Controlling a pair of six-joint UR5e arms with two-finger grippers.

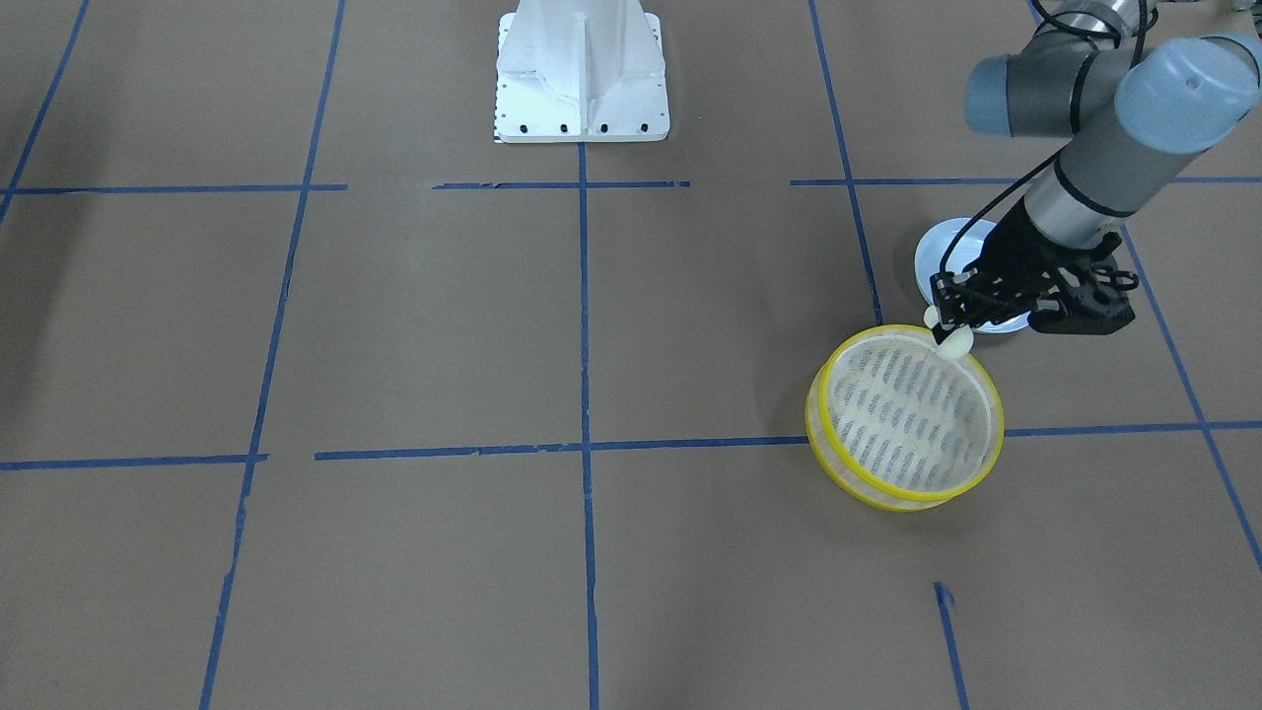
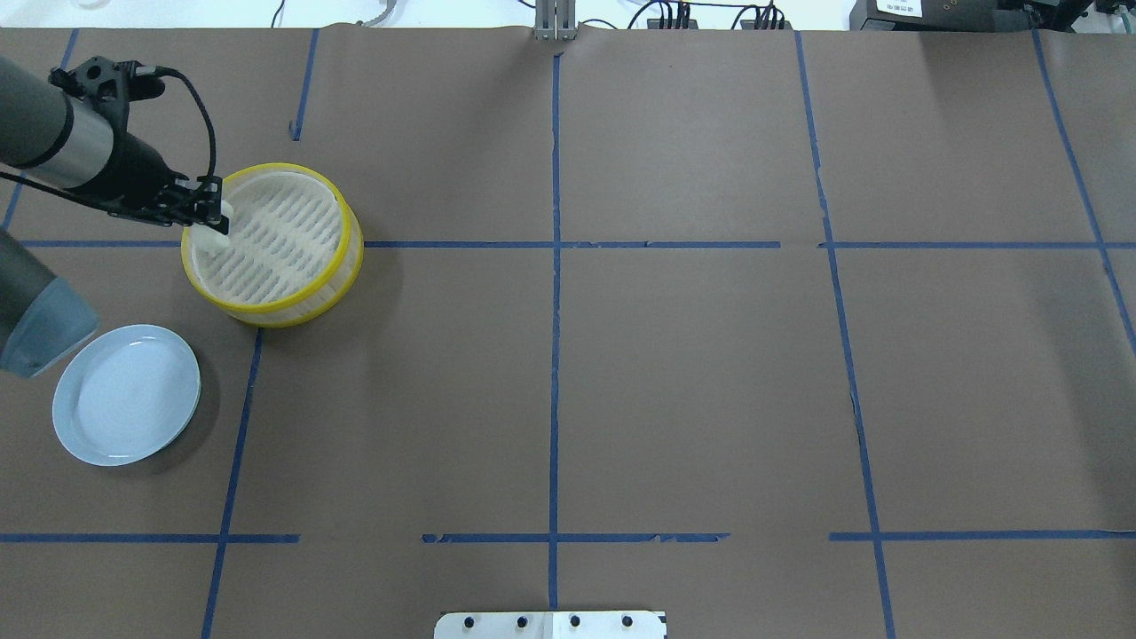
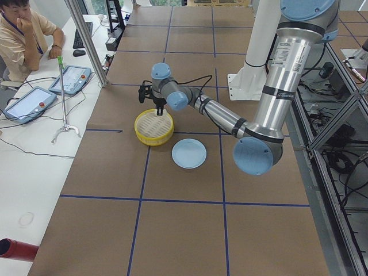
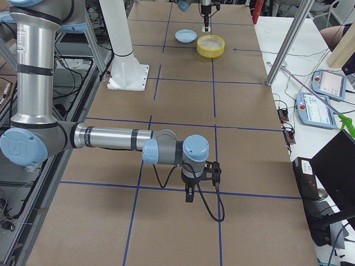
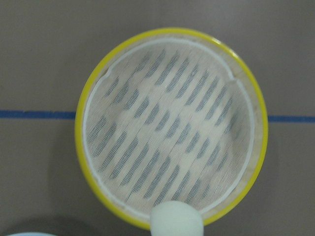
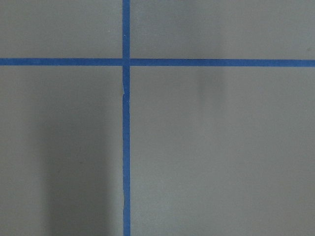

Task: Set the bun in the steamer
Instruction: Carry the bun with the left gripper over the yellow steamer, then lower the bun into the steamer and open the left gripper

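Bright, even, diffuse light from overhead.
Soft shadows just beside steamer (image 2: 284, 240) and plate (image 2: 126, 395); broad dim band down the right wrist view's left half. Bun (image 5: 176, 221) at left wrist view's bottom edge looks soft, probably out of focus.

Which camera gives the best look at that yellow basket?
The left wrist camera: the basket fills the picture, slatted bottom clear. Overhead and front views show it whole but smaller, the left gripper holding a bun at its rim. Side views show it tiny.
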